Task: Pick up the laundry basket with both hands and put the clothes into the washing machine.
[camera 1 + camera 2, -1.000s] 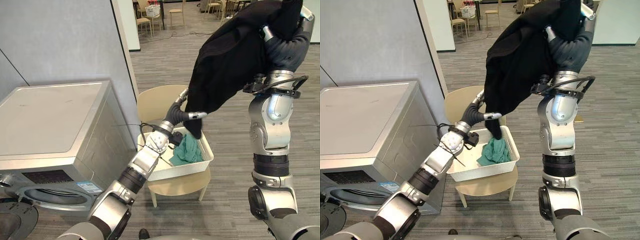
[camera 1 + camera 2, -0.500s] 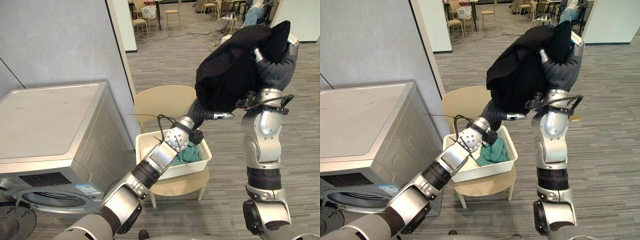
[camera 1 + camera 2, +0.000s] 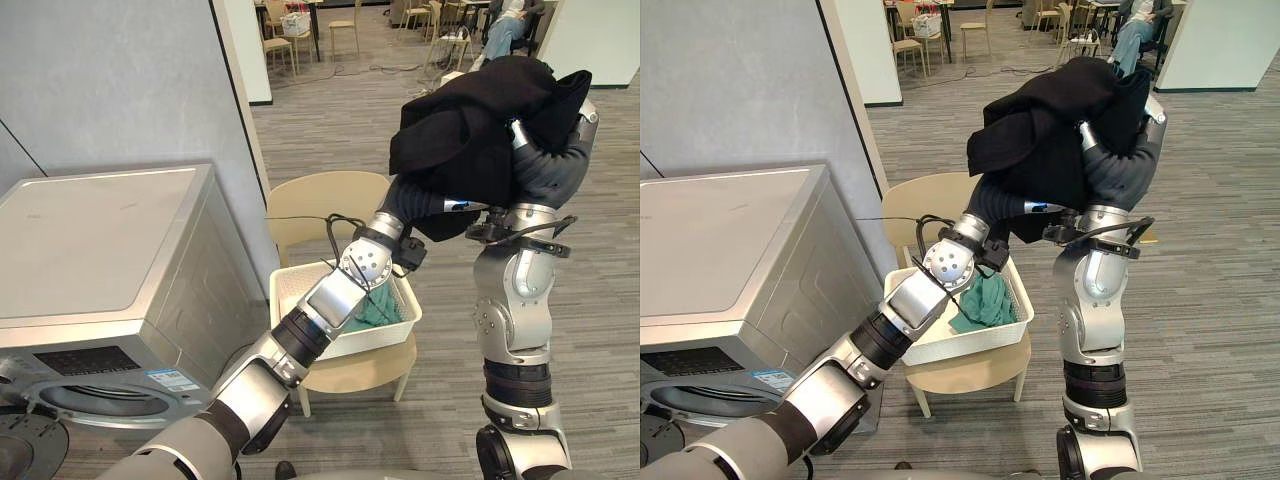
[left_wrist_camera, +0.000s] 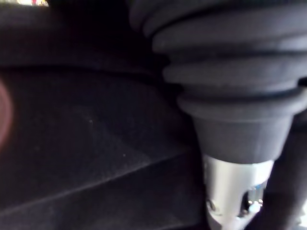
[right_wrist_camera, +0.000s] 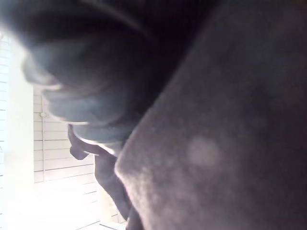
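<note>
A black garment (image 3: 480, 130) is bunched up high over both hands, well above the basket. My right hand (image 3: 586, 108) is raised at head height and shut on the garment, which wraps most of it. My left hand (image 3: 458, 207) reaches up under the garment's lower edge, right beside the right wrist, and is mostly buried in the cloth. In the left wrist view, black cloth (image 4: 86, 143) lies against the lens. The white laundry basket (image 3: 350, 342) rests on a beige chair (image 3: 320, 200) and holds a green cloth (image 3: 380, 308). The silver washing machine (image 3: 100, 250) stands at the left, its round door (image 3: 30, 450) swung open.
A grey wall panel (image 3: 120, 80) rises behind the machine. Striped carpet (image 3: 600, 330) stretches to the right of the chair. Far back are several chairs (image 3: 345, 20), and a person (image 3: 505, 25) sits at the top right.
The hanging black garment has been gathered into a bundle. My left arm rose from the basket up under it. The right hand came down a little.
</note>
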